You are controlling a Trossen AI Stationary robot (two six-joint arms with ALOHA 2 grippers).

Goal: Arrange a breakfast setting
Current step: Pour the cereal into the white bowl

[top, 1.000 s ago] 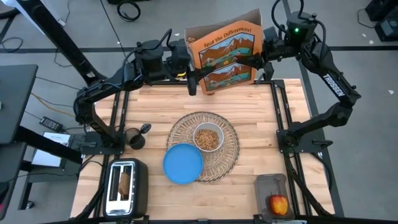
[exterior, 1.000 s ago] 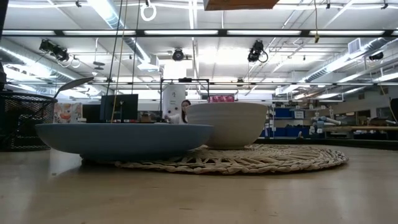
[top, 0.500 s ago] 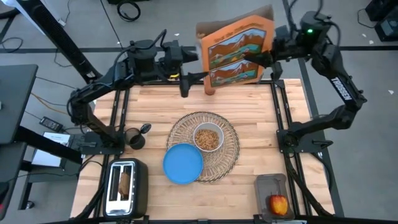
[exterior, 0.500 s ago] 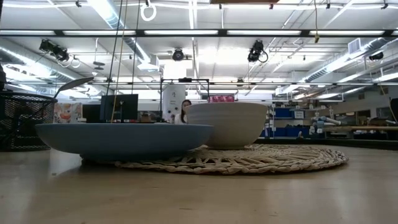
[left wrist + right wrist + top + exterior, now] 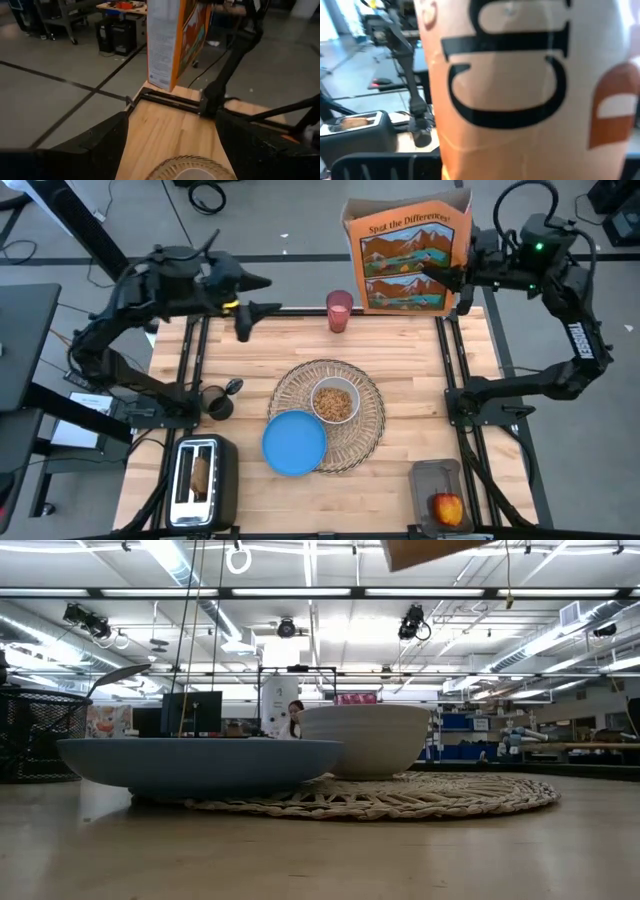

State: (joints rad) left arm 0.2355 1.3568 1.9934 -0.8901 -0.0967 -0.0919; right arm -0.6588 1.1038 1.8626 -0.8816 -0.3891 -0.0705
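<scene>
Above table's far right corner, right end effector (image 5: 452, 278) grasping orange cereal box (image 5: 408, 252); left end effector (image 5: 243, 319) released, well apart.

The orange cereal box (image 5: 520, 85) fills the right wrist view, blurred, between the right claw's fingers.

The high view looks straight down over the whole surface (image 5: 400, 350) and both arms. The low view sits at surface height, close before the blue plate (image 5: 198, 762) and white bowl (image 5: 364, 740), facing level into the room; both dishes also show from above. The left wrist view looks across the far edge at the cereal box (image 5: 172, 40); the right wrist view presses almost against that same box.
</scene>
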